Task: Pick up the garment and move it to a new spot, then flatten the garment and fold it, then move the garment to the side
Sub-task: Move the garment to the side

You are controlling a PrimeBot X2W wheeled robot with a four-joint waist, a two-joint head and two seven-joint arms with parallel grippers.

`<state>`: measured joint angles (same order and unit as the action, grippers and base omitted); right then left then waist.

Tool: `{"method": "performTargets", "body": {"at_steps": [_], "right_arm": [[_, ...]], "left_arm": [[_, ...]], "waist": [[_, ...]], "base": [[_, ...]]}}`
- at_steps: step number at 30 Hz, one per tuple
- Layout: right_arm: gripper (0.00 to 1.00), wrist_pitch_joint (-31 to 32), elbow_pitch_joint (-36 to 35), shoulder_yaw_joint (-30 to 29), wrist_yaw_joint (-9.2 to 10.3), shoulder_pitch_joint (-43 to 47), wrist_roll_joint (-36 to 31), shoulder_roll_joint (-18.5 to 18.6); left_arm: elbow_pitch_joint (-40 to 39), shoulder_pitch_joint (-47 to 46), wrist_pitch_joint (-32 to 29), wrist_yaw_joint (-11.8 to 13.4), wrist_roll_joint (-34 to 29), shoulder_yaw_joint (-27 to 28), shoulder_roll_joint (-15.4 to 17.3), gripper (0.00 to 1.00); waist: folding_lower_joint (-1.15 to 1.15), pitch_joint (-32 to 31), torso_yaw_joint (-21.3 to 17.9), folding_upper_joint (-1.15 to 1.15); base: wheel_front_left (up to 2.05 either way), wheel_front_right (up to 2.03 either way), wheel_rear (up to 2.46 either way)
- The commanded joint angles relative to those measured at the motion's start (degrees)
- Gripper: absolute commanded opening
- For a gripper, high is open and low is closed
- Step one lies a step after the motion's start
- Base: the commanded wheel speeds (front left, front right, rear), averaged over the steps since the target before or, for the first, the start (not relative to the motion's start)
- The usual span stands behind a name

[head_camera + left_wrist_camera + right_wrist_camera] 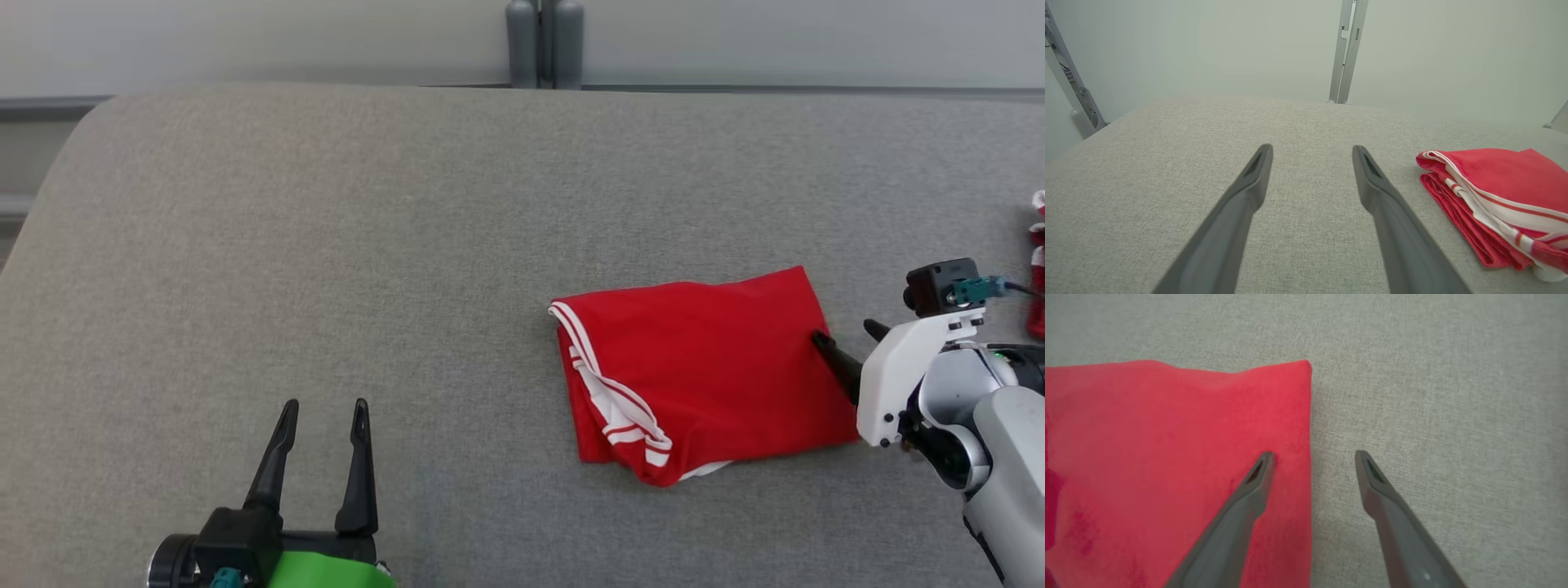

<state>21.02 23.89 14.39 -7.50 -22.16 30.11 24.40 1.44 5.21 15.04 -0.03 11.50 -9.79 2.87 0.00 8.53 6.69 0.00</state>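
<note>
The right pincer (1313, 455) stands spread astride the folded red garment's (702, 359) right edge. It should dip low and catch every layer before closing. The left pincer (325, 404) is spread too, well apart.

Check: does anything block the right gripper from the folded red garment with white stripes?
Nothing visible does. The open right gripper straddles the folded red garment at its edge, one finger over cloth, the other over the grey fabric surface.

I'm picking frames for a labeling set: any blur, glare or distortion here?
Head view: even soft light, sharp, no glare, the garment barely shadowed. Left wrist view: wide-angle curves the far edge of the grey surface. Right wrist view: the right gripper looks slightly soft up close.
</note>
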Motion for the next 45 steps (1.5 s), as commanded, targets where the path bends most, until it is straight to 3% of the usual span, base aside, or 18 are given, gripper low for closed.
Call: {"method": "performTargets", "body": {"at_steps": [1, 7, 8, 9, 18, 25, 31, 40, 41, 42, 43, 45], "right_arm": [[1.0, 0.57, 1.48, 0.69, 0.03, -1.06, 0.84, 0.04], [1.0, 1.79, 6.06, 3.45, 0.0, -2.12, 6.28, -1.07], [0.56, 1.45, 6.17, 3.76, -0.01, -2.1, 7.48, -1.28], [0.0, 0.89, 6.28, 3.8, -0.01, -2.38, 8.75, -1.2], [0.0, -4.86, 4.67, -0.09, 0.06, -9.58, 14.82, 4.62], [0.0, -0.71, 4.84, -3.36, 0.04, -17.81, 12.65, 11.75], [0.0, 2.14, 4.68, -7.43, 0.03, -21.31, 11.74, 15.31], [0.0, 3.81, 9.41, -13.01, 0.04, -23.6, 8.23, 17.7], [0.29, 3.57, 10.8, -13.91, 0.04, -23.83, 6.48, 18.31], [0.77, 3.32, 11.86, -14.52, 0.04, -23.86, 5.24, 18.59], [1.0, 3.48, 13.37, -15.26, 0.04, -23.7, 3.66, 18.88], [1.0, 2.39, 15.18, -15.79, 0.03, -22.92, -0.51, 20.31]], "left_arm": [[-0.09, -1.25, 0.16, 0.33, 0.41, -0.24, 0.09, 1.0], [-0.2, -1.82, 0.16, 1.11, 0.79, -0.76, 0.09, 1.0], [-0.2, -1.7, 0.16, 1.13, 0.79, -0.65, 0.09, 1.0], [-0.25, -1.59, 0.16, 1.29, 0.79, -0.43, 0.09, 1.0], [-0.58, -1.46, 0.15, 0.69, 0.12, 0.55, 0.09, 1.0], [0.0, -3.93, 0.15, -1.49, -1.73, -0.8, 0.11, 1.0], [0.41, -4.97, 0.15, -2.07, -2.88, -1.98, 0.11, 1.0], [0.9, -5.24, 0.15, -2.74, -3.84, -1.73, 0.11, 1.0], [0.84, -5.24, 0.15, -2.59, -3.93, -1.54, 0.11, 1.0], [0.85, -5.13, 0.15, -2.48, -3.96, -1.46, 0.11, 1.0], [0.88, -4.96, 0.16, -2.44, -3.99, -1.37, 0.11, 1.0], [0.84, -4.62, 0.15, -2.2, -3.89, -1.17, 0.11, 1.0]], "waist": [[0.0, 4.14, 4.4, 0.0], [0.0, 4.44, 5.32, 0.0], [0.0, 4.31, 5.18, 0.0], [0.0, 4.2, 4.81, 0.0], [0.0, 4.14, -2.29, 0.0], [0.0, 6.61, -7.46, 0.0], [0.0, 8.44, -8.59, 0.0], [0.0, 10.7, -7.59, 0.0], [0.0, 10.92, -7.49, 0.0], [0.0, 10.97, -7.46, 0.0], [0.0, 10.96, -7.42, 0.0], [0.0, 10.86, -7.44, 0.0]], "base": [[0.0, 0.0, 0.0], [0.0, 0.0, 0.0], [0.0, 0.0, 0.0], [0.0, 0.0, 0.0], [0.0, 0.0, 0.0], [0.0, 0.0, 0.0], [0.0, 0.0, 0.0], [0.0, 0.0, 0.0], [0.0, 0.0, 0.0], [0.0, 0.0, 0.0], [0.0, 0.0, 0.0], [0.0, 0.0, 0.0]]}}
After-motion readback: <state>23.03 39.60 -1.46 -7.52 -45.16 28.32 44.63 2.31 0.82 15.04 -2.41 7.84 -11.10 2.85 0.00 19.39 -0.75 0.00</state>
